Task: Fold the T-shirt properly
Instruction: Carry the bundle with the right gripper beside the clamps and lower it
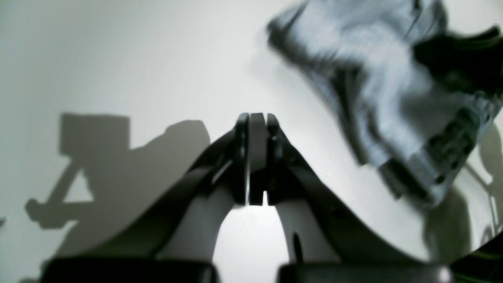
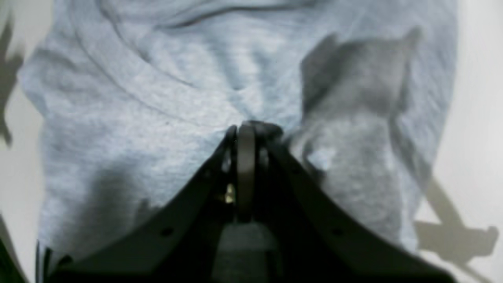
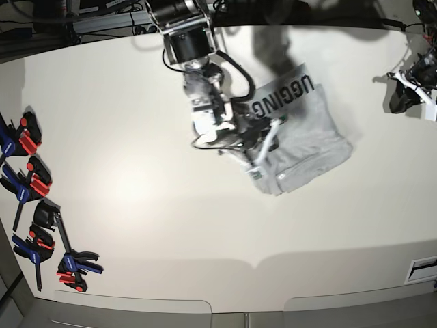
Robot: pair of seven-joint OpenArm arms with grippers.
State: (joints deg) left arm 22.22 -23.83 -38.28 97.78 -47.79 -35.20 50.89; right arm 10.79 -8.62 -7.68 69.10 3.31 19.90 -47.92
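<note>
The light grey T-shirt (image 3: 304, 140) lies partly folded on the white table (image 3: 136, 184), with black lettering (image 3: 283, 96) showing along its far edge. My right gripper (image 3: 258, 164) is at the shirt's near-left edge. In the right wrist view this gripper (image 2: 247, 127) is shut, and the T-shirt (image 2: 157, 118) puckers in wrinkles around its tips. My left gripper (image 3: 401, 96) sits far off at the table's right edge. It is shut on nothing (image 1: 257, 118) above bare table, with the blurred T-shirt (image 1: 373, 78) up to its right.
Several blue, red and black clamps (image 3: 31, 181) lie along the table's left edge, down to one clamp (image 3: 75, 263) near the front. Cables and dark equipment (image 3: 102, 14) run behind the table. The right arm (image 3: 198, 82) reaches over the table from the back.
</note>
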